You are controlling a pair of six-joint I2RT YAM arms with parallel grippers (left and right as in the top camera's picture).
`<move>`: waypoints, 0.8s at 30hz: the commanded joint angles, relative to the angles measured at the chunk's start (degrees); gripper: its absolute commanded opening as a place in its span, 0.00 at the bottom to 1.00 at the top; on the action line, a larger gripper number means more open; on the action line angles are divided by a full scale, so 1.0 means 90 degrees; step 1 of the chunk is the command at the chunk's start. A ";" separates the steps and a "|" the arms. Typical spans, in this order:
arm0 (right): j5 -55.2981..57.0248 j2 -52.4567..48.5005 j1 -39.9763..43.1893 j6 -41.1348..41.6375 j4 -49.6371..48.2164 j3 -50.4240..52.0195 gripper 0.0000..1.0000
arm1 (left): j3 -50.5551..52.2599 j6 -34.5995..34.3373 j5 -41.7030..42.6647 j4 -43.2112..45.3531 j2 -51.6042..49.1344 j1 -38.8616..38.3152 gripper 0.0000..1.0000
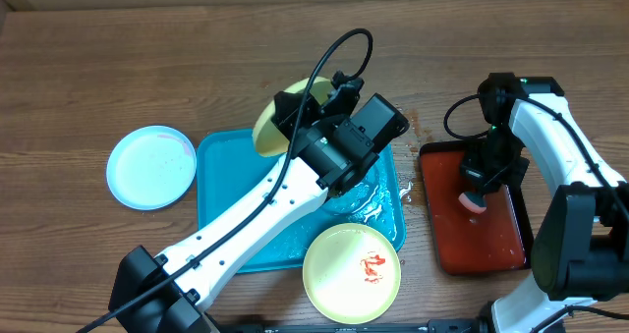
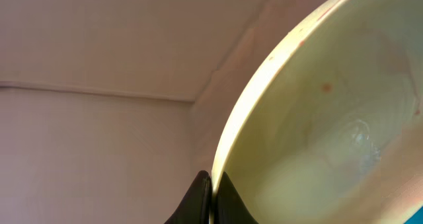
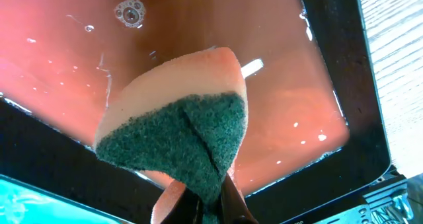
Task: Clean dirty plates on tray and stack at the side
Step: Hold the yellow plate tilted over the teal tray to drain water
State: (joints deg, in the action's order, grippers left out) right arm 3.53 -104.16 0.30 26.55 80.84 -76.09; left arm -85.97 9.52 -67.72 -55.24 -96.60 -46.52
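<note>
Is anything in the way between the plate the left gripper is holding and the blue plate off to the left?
Nothing visible. The left gripper holds the pale yellow plate above the tray's back edge; only bare tabletop separates it from the pale blue plate.

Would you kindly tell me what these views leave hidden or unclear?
Overhead: the left arm covers most of the held plate and much of the tray.
Left wrist: the held plate runs off the right edge.
Right wrist: the bottom edge cuts off the right hand gripping the sponge.
</note>
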 commanded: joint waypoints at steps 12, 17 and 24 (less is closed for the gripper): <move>-0.0024 0.0134 0.0010 0.0005 -0.0022 0.0002 0.04 | -0.0143 0.0253 -0.0668 0.0197 -0.0007 -0.0044 0.05; -0.0024 0.0134 0.0010 0.0005 -0.0024 0.0002 0.04 | -0.0143 0.0253 -0.0665 0.0197 -0.0007 -0.0044 0.04; -0.0024 0.0134 0.0010 0.0005 -0.0024 0.0002 0.04 | -0.0143 0.0253 -0.0665 0.0197 -0.0007 -0.0044 0.04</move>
State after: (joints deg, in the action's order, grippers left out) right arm 3.36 -104.16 0.30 26.57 80.66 -76.09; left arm -85.97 11.16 -71.88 -53.93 -96.60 -46.52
